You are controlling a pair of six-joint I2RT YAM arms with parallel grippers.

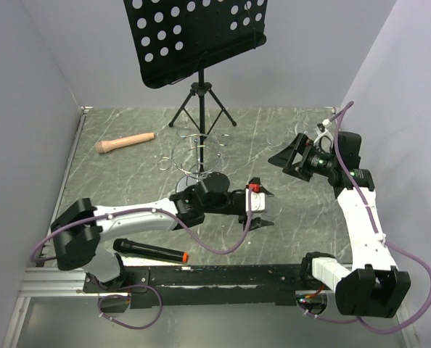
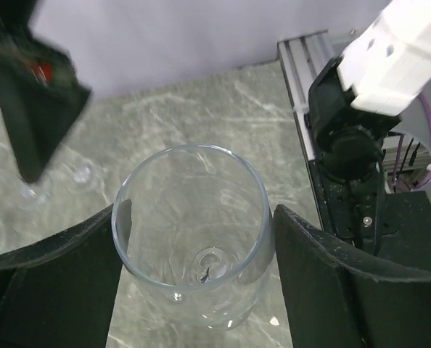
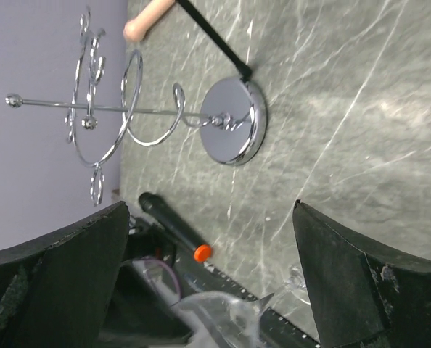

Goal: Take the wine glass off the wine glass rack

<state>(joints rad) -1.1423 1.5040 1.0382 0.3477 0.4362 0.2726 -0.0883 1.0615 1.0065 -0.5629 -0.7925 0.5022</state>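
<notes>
A clear wine glass [image 2: 194,268] sits between my left gripper's [image 2: 197,217] two black fingers, which press on both sides of its bowl. In the right wrist view the glass [image 3: 230,315] is off the rack, bowl in the left gripper and foot well above the table. The chrome wine glass rack [image 1: 194,148] stands behind my left arm; the right wrist view shows its round base, post and wire loops [image 3: 230,123] with nothing hanging. In the top view my left gripper [image 1: 263,210] is right of the rack. My right gripper [image 1: 292,156] is open and empty [image 3: 210,210], farther right.
A black tripod music stand [image 1: 194,36] stands at the back. A beige microphone [image 1: 125,143] lies at the back left. A black microphone with an orange end [image 1: 150,251] lies near the front rail, also in the right wrist view [image 3: 168,228]. Walls close in on both sides.
</notes>
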